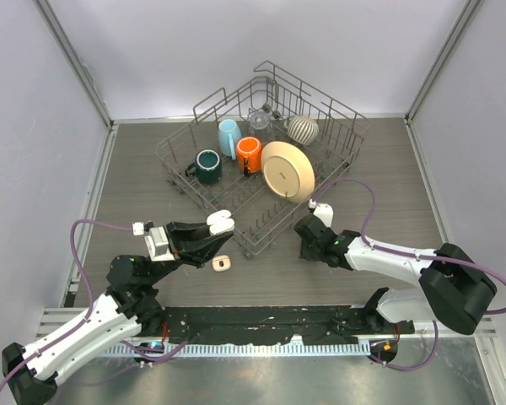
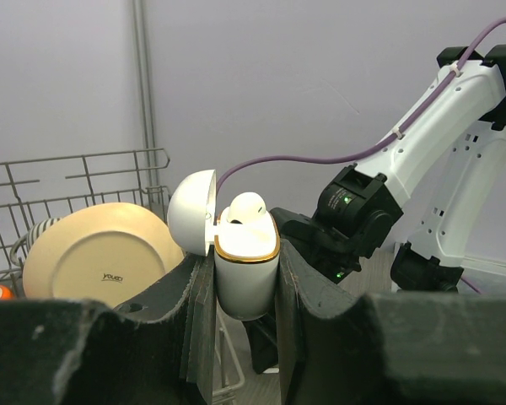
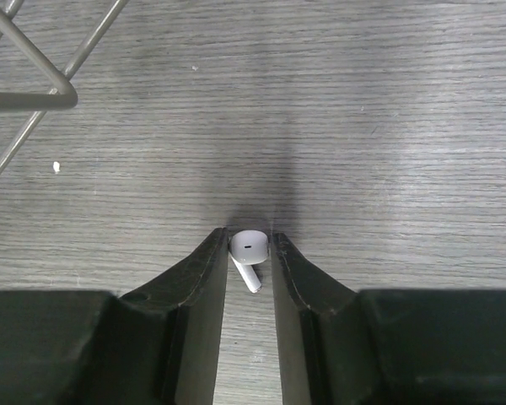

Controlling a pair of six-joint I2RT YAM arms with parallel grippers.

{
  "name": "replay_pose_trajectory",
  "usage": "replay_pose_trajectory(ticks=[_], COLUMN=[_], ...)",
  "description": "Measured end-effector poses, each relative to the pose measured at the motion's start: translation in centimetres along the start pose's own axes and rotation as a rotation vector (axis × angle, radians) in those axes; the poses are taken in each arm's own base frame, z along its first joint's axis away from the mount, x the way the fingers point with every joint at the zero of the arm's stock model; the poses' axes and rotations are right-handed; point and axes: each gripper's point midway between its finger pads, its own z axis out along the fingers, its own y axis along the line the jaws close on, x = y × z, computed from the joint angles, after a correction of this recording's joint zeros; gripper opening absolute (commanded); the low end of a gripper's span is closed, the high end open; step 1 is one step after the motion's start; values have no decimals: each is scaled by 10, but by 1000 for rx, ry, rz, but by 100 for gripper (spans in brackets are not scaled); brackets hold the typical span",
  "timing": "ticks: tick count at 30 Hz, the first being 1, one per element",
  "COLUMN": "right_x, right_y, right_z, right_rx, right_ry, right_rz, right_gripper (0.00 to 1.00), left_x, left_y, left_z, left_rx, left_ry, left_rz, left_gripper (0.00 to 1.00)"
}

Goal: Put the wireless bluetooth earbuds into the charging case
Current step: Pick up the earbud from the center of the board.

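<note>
My left gripper (image 1: 212, 229) (image 2: 246, 257) is shut on the white charging case (image 1: 220, 224) (image 2: 246, 283), held upright above the table. The case has a gold rim, and its lid (image 2: 191, 211) is swung open to the left. One white earbud (image 2: 244, 207) sits in the case's top. In the right wrist view another earbud (image 3: 251, 246) lies on the wood table, stem pointing toward the camera. My right gripper (image 1: 307, 229) (image 3: 250, 238) is down at the table with both fingertips against this bud's sides. This earbud is hidden in the top view.
A wire dish rack (image 1: 204, 194) stands behind both grippers; its corner wire (image 3: 34, 94) is close to my right gripper. It holds a cream plate (image 1: 287, 170) (image 2: 97, 257), a teal mug (image 1: 208, 166), an orange mug (image 1: 250, 154) and a light blue cup (image 1: 228, 137). A small peach object (image 1: 222, 264) lies below the case.
</note>
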Motion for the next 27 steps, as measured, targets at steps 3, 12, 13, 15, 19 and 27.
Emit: replay_pose_trajectory(ticks=[3, 12, 13, 15, 19, 27], right_x=[0, 2, 3, 3, -13, -83], right_y=[0, -3, -5, -7, -5, 19], right_z=[0, -2, -4, -10, -30, -107], right_rx=[1, 7, 10, 6, -36, -288], right_ry=[-1, 1, 3, -1, -64, -347], right_rz=[1, 32, 38, 57, 111, 257], right_gripper=[21, 4, 1, 1, 1, 1], left_x=[0, 0, 0, 0, 0, 1], left_y=[0, 0, 0, 0, 0, 1], left_z=[0, 0, 0, 0, 0, 3], left_rx=[0, 0, 0, 0, 0, -6], left_ry=[0, 0, 0, 0, -1, -3], left_rz=[-1, -1, -1, -1, 0, -11], left_gripper=[0, 0, 0, 0, 0, 0])
